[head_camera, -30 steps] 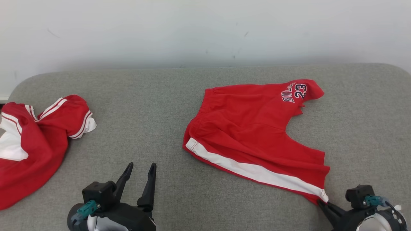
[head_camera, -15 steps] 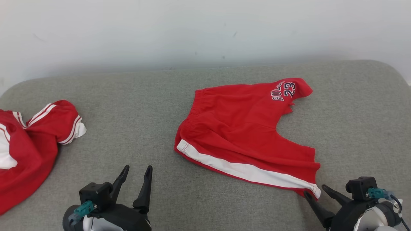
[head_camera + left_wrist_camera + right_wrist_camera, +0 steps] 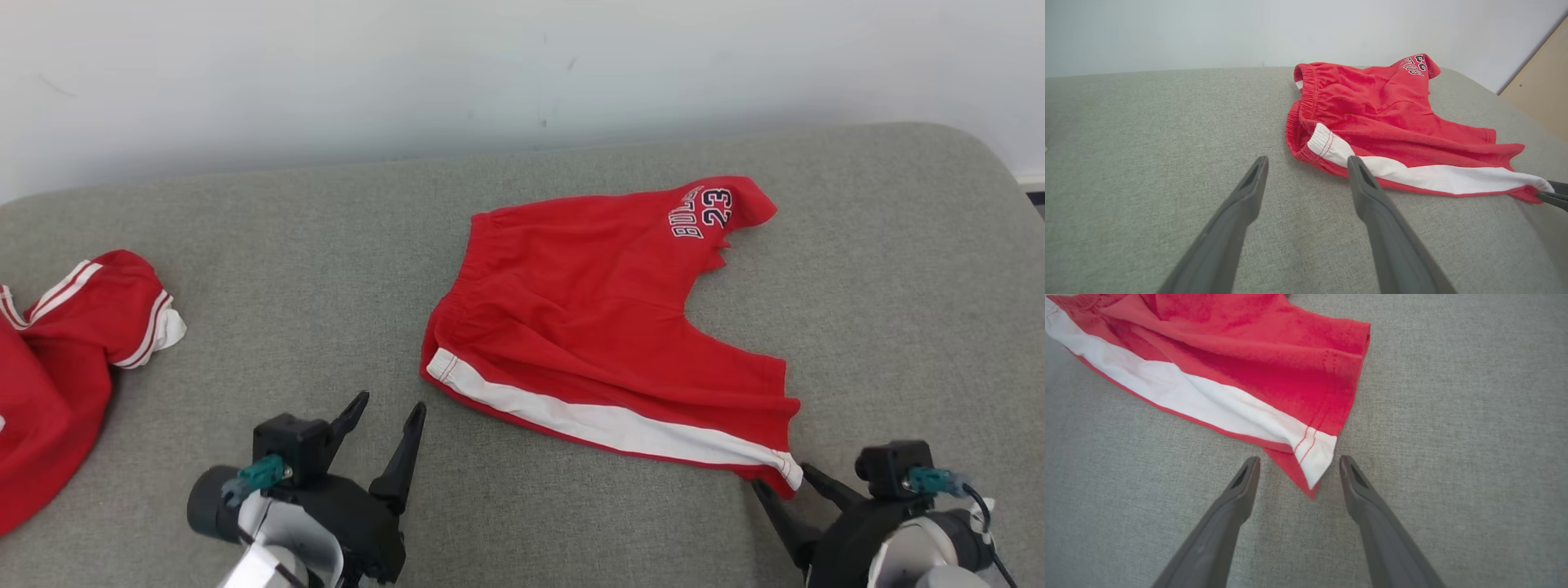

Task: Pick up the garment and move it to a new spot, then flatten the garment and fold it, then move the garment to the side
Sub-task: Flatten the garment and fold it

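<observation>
Shorts (image 3: 596,327) lay spread right of cushion (image 3: 286,269) centre; flatten step judged in hand. Right gripper (image 3: 780,478) fingers apart, straddling hem corner, holding nothing. Left gripper (image 3: 389,401) fingers apart, empty. Next: left needed to reach waistband corner.

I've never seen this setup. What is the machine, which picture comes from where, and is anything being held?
This is a wheeled robot with two arms, each ending in a two-fingered gripper. The wide picture comes from a camera on its head, looking down at a grey cushion. There the left gripper shows at lower left, the right gripper at lower right. The other two pictures come from cameras on the wrists, each looking along that gripper's dark fingers. On the cushion lie red shorts with a white side stripe, and a second red garment crumpled at the far left. Nothing is held: both grippers are open. A leg corner of the shorts lies between the right gripper's spread fingers.
</observation>
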`<state>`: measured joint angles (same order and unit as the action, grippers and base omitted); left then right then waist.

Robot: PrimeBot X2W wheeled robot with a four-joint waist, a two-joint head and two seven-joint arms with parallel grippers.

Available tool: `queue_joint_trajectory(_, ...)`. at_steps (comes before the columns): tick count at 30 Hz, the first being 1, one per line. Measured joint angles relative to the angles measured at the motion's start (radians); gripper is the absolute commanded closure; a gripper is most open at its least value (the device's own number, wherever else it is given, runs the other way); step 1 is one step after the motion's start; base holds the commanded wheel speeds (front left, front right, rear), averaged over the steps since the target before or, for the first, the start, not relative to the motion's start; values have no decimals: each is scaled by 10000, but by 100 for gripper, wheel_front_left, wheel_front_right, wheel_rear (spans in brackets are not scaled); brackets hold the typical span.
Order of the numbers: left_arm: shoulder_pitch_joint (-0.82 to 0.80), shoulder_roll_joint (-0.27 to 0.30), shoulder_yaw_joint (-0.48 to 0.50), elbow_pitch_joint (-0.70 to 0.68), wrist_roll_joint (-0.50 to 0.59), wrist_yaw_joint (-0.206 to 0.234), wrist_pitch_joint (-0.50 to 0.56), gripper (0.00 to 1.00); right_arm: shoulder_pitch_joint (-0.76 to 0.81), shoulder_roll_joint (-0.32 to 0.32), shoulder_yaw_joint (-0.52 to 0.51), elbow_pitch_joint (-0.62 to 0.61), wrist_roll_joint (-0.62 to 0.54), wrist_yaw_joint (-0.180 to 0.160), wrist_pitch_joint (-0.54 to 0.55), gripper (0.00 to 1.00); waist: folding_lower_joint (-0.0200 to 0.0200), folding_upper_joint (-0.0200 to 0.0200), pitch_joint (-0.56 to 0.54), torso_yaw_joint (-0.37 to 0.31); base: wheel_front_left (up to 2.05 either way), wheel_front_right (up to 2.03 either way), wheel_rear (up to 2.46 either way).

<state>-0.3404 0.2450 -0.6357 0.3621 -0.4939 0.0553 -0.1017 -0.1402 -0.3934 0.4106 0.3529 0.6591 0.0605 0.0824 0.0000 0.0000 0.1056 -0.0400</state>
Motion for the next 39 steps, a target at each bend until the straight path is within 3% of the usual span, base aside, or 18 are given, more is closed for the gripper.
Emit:
queue_joint_trajectory(11,-1449,-318,-334,1166,314,-548,675,0,-678,328,73,407,-105,-510,297,0,2,1,567,-165,0,0,0)
queue_joint_trajectory(20,-2243,-477,-550,2452,374,-1062,1039,0,-1290,545,257,717,-380,-619,424,0,2,0,888,-292,0,0,0)
queue_joint_trajectory(29,-2765,-823,-665,3323,428,-1185,1083,0,-1569,709,368,1085,-454,-696,458,0,0,0,975,-370,0,0,0)
queue_joint_trajectory(30,-2861,-861,-767,3430,489,-1216,1047,0,-1571,713,395,1185,-466,-706,500,24,0,0,978,-369,0,0,0)
queue_joint_trajectory(31,-2894,-871,-846,3513,510,-1321,1037,0,-1578,715,401,1235,-466,-706,500,81,0,0,979,-367,0,0,0)
queue_joint_trajectory(32,-2921,-871,-961,3563,539,-1457,997,0,-1590,715,408,1266,-466,-704,502,100,0,0,980,-366,0,0,0)
queue_joint_trajectory(33,-2933,-913,-982,3590,531,-1526,959,79,-1607,725,414,1290,-466,-704,502,100,0,0,981,-365,0,0,0)
queue_joint_trajectory(34,-2948,-943,-1005,3628,527,-1530,909,100,-1636,731,412,1312,-466,-706,502,100,0,0,982,-364,0,0,0)
queue_joint_trajectory(39,-2996,-980,-1158,3898,541,-1613,690,100,-1766,769,422,1432,-466,-692,493,100,0,0,974,-331,0,0,0)
